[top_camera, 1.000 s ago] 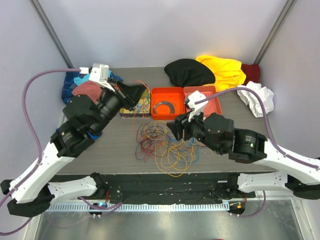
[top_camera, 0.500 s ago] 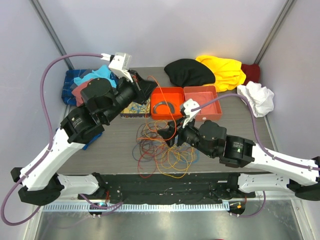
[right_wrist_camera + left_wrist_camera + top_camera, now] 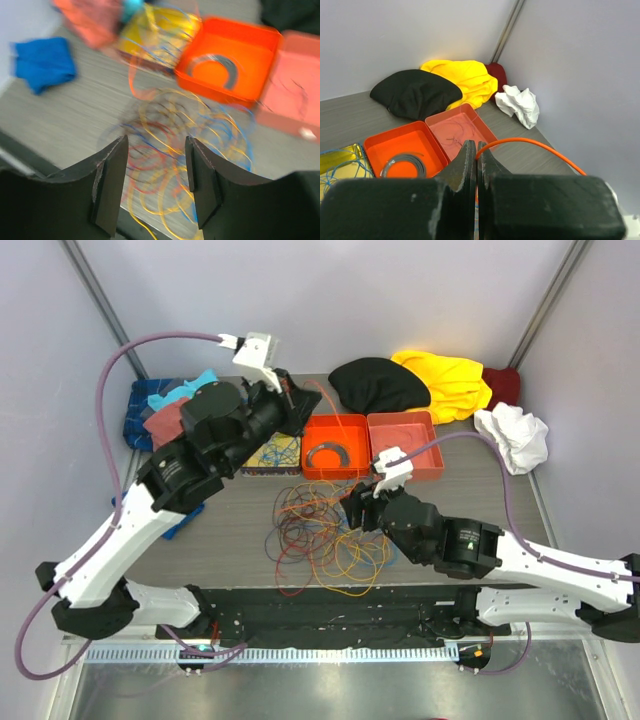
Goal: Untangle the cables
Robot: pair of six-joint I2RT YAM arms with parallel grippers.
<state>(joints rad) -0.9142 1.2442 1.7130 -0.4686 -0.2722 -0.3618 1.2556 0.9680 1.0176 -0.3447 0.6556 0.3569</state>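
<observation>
The cables (image 3: 325, 535) lie in a loose tangle of yellow, orange, blue, red and dark wires on the grey table, near the front middle. My left gripper (image 3: 297, 400) is raised at the back, over the orange tray's left corner. It is shut on one orange cable (image 3: 535, 142), which arcs from between its fingertips (image 3: 476, 145) down toward the tangle. My right gripper (image 3: 353, 512) hovers over the tangle's right side, open and empty. In the right wrist view the tangle (image 3: 175, 130) is blurred between the spread fingers (image 3: 156, 145).
An orange tray (image 3: 312, 430) holding a grey curved strip, a pink tray (image 3: 405, 430) and a yellow box (image 3: 272, 453) with blue wires stand behind the tangle. Black (image 3: 378, 385), yellow (image 3: 445, 375), dark red (image 3: 503, 385) and white (image 3: 515, 435) cloths lie at the back right. Blue and pink cloths (image 3: 160, 415) lie at the left.
My left gripper has moved toward the back right, drawing the orange cable along. My right gripper has come down lower over the tangle.
</observation>
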